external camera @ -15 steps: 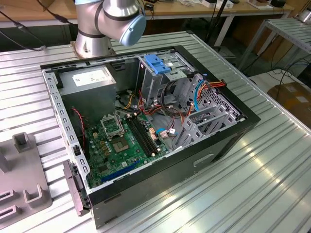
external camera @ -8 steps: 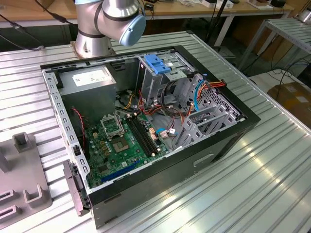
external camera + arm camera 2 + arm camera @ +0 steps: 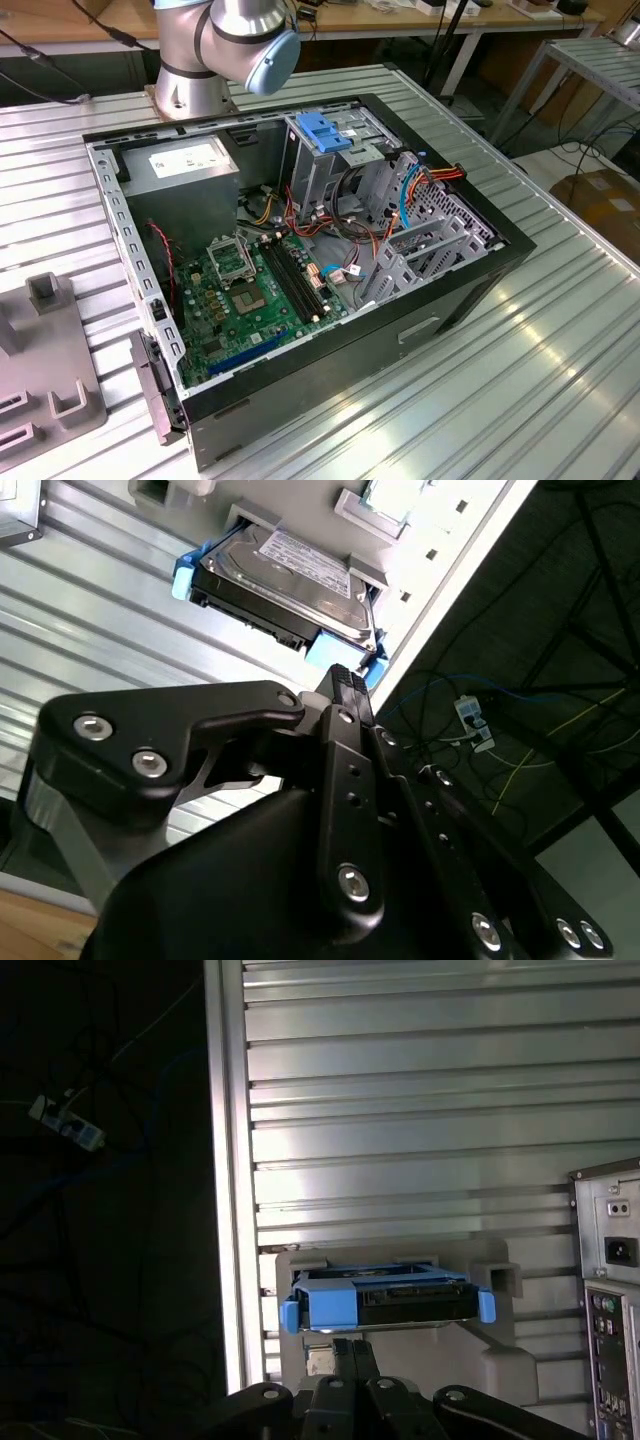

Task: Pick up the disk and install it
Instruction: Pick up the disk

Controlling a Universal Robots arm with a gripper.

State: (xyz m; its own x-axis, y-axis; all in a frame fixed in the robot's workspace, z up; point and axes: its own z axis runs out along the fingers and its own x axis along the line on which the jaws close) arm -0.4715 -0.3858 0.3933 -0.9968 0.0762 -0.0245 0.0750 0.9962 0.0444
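**A:** Where's the pincer?
**B:** My pincer (image 3: 352, 1346) has its fingers together and empty, just short of the disk (image 3: 400, 1300). The disk sits in a grey cradle (image 3: 500, 1360) near the table (image 3: 400, 1110) edge.
**A:** How will it handle?
**B:** I'd judge it stiff, dense and shock-shy. I'd take it by the blue rails (image 3: 325, 1310), not the slick top.

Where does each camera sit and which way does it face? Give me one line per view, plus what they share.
Exterior view: off the arm, looking down into the open computer case on the slatted table; the arm shows beyond it.
First wrist view: on the arm, looking past the hand at the disk in its grey holder.
Second wrist view: on the arm, looking along the shut hand toward the disk.
Shared: both wrist views show hand, disk and table.
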